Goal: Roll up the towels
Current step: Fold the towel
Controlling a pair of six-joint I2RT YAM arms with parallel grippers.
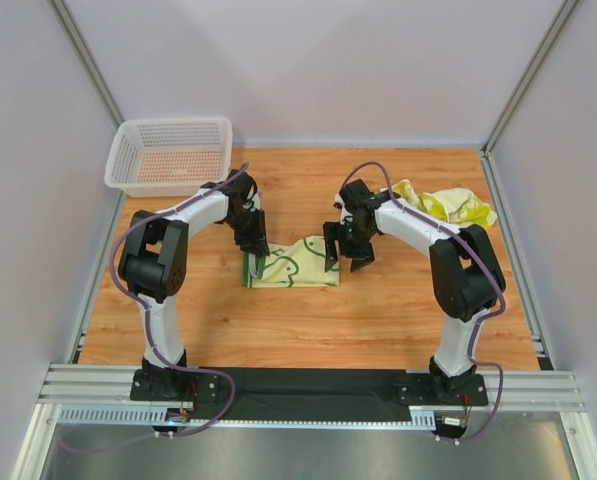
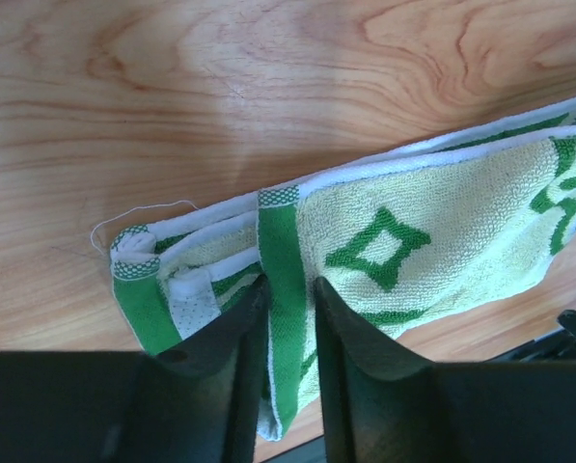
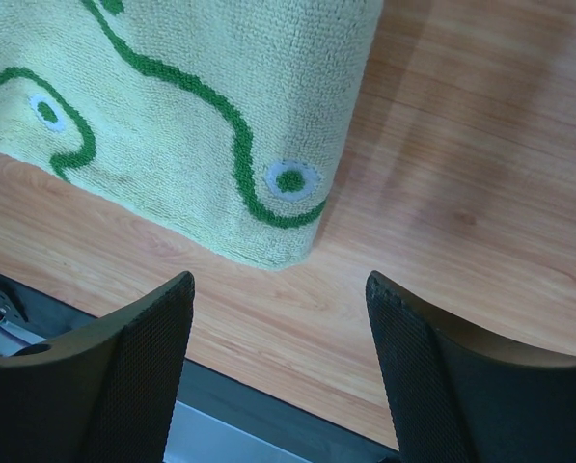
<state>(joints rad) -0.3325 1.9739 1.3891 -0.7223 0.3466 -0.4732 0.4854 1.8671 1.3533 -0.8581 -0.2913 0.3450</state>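
Two towels: folded towel (image 1: 296, 268) central, crumpled towel (image 1: 450, 205) at two o'clock. Bent low, the left pincer (image 2: 288, 287) closes on its edge; the right pincer (image 3: 280, 282) gapes empty.

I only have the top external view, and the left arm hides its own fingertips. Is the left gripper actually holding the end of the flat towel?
Observer: Not yet. The left wrist view shows the left gripper closing on the towel, around its green-striped end.
Operator: One layer or the whole fold?
Observer: Several folded layers show at that end; the green band runs between the jaws, but how many layers they are closing on I cannot tell.
Operator: And the right side?
Observer: The right gripper is open, jaws apart over the table just off the towel's corner, gripping nothing.
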